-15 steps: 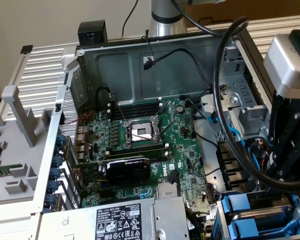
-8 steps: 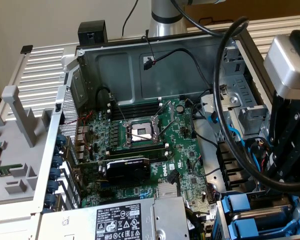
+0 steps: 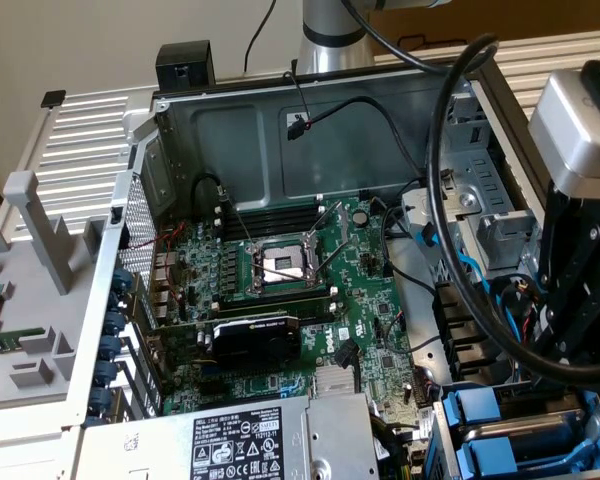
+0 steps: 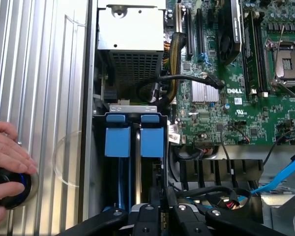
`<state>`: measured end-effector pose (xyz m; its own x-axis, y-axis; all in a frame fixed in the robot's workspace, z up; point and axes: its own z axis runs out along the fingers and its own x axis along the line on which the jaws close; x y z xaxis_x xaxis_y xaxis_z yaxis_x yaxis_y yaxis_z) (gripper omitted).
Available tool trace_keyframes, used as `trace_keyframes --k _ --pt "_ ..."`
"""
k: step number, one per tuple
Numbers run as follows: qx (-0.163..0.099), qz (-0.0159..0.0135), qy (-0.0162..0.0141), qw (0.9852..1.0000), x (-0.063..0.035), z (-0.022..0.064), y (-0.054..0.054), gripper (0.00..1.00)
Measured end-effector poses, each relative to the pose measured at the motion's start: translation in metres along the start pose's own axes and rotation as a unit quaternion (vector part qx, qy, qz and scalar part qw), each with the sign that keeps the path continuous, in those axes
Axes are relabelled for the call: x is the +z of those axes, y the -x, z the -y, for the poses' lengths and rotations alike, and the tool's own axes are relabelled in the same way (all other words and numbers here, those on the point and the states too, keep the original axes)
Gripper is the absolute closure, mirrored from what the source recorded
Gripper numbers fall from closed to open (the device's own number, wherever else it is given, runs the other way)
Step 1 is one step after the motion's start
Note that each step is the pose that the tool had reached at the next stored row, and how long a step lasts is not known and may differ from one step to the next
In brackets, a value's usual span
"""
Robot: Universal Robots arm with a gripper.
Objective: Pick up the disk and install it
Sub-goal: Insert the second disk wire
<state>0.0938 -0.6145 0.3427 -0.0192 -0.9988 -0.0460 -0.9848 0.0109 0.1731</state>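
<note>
Sitting in the drive bay (image 4: pixel 136 109) by the case edge, the disk (image 4: pixel 152 140) in its blue carrier is slotted just beside a second blue carrier (image 4: pixel 118 140). The gripper (image 4: pixel 162 199) hangs over that bay, fingers drawn together, nothing visibly clamped. This reads as disk in its slot and grip off; whether it is fully seated, cannot tell. The motherboard (image 4: pixel 226 113) lies alongside. A person's hand (image 4: pixel 10 152) rests on a round dark knob (image 4: pixel 5 189).

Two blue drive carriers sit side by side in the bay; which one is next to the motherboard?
The blue carrier bordering the green motherboard; the other carrier lies on the far side from the board.
</note>
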Motion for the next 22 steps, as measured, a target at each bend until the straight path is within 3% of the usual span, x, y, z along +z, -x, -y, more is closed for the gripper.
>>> trace_keyframes --k 22 --pt "0.000 -0.0001 -0.0003 1.0000 0.0010 -0.0005 -0.0001 0.84"
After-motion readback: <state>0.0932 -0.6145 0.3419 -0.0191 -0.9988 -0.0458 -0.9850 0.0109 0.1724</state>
